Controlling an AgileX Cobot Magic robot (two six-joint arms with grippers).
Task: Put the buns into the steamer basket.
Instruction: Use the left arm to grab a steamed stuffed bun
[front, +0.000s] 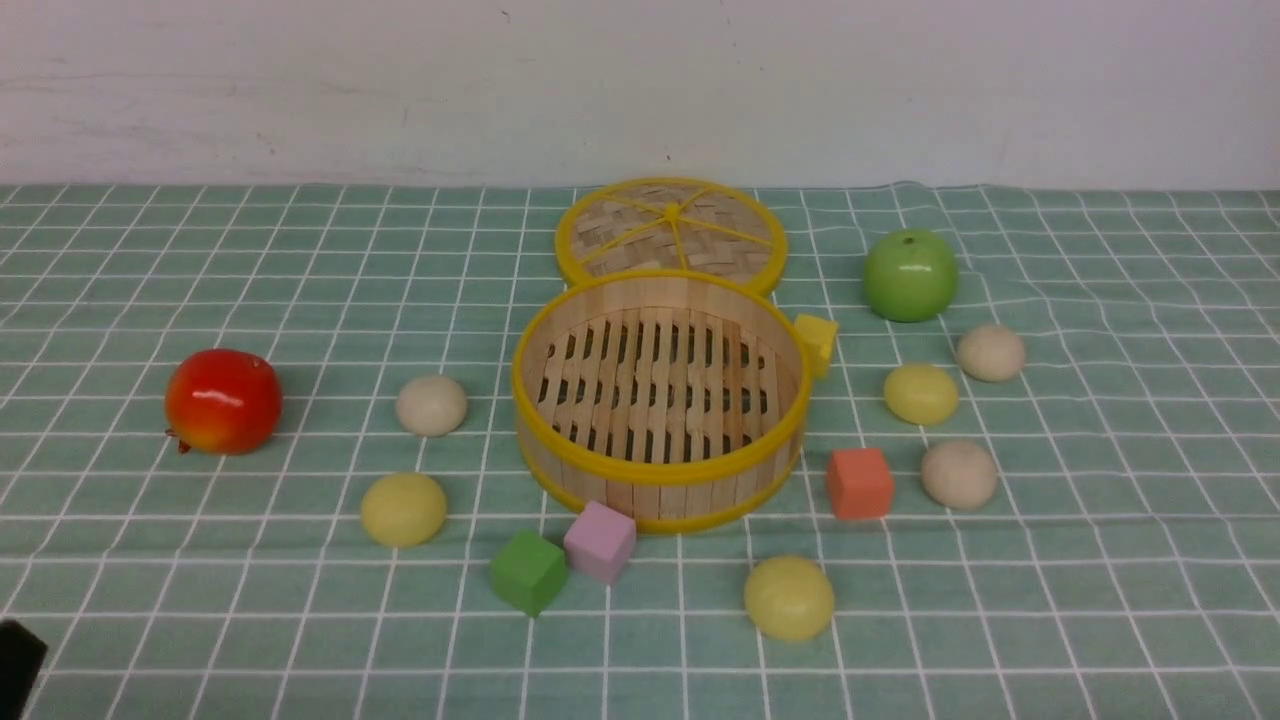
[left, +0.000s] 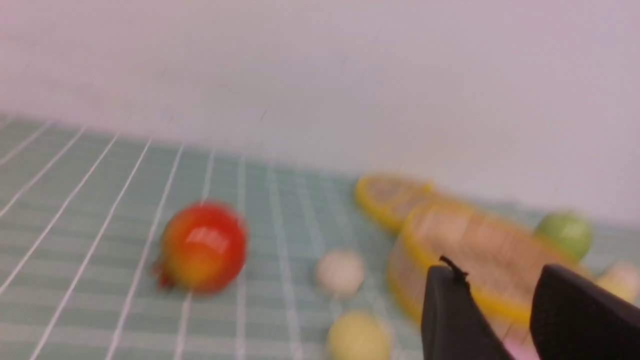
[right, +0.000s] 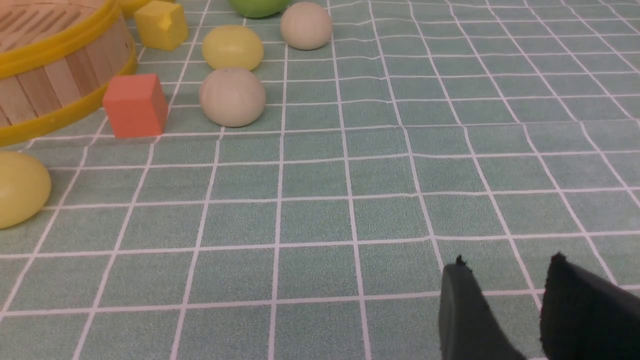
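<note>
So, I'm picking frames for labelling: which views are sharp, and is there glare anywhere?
Left wrist view: blurred throughout, red fruit and basket smeared. Front and right wrist views: sharp. Front view: small glare spots on red fruit and apple, soft shadows.

My left gripper (left: 500, 272) hovers toward the table's near left, jaws parted and empty. My right gripper (right: 507, 265) hangs low, likewise parted, holding nothing.

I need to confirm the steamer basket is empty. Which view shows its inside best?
The front view: the steamer basket sits centred and sharp, its slatted floor bare. The left wrist view shows it blurred and partly behind the jaws; the right wrist view catches only part of its outer wall, rim and inside.
</note>
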